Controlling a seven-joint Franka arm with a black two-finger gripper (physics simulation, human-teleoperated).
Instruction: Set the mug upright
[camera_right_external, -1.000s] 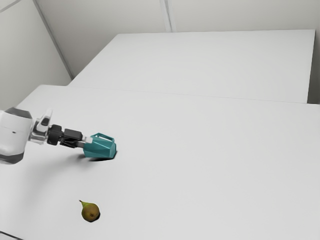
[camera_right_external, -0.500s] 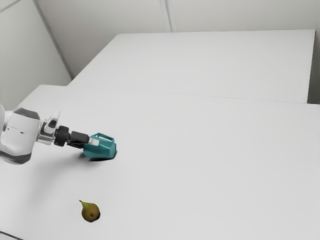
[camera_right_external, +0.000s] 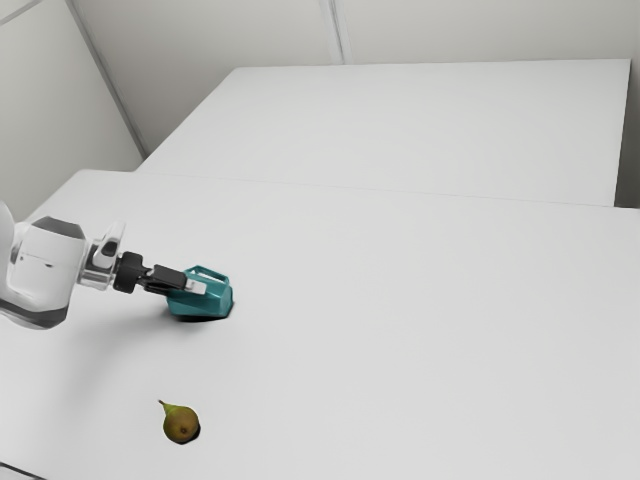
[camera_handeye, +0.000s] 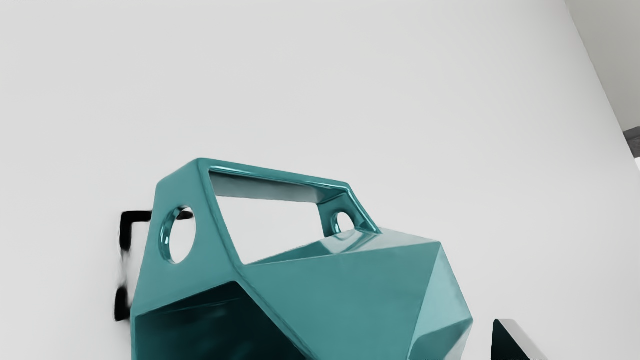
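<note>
The teal mug (camera_right_external: 215, 301) lies on its side on the table, its handle uppermost and its base toward the exterior view's right. Over the mug's near side in that view are the fingertips of my gripper (camera_right_external: 196, 287), which comes in from the left. From the hand, the mug (camera_handeye: 340, 285) shows its handle loop and dark open mouth facing my gripper (camera_handeye: 320, 345). One fingertip (camera_handeye: 515, 342) stands beside the mug with a gap between them, so the gripper is open. The other fingertip cannot be made out there.
A brownish-green pear (camera_right_external: 181, 424) rests on the white table (camera_right_external: 400, 330), nearer the exterior view's bottom edge than the mug. Dark marks or shadow lie on the table beside the mug's handle. A second white surface (camera_right_external: 410, 120) stands beyond the table.
My gripper has moved toward the exterior view's right, so its fingertips now overlap more of the mug. The mug and the pear have not visibly moved.
</note>
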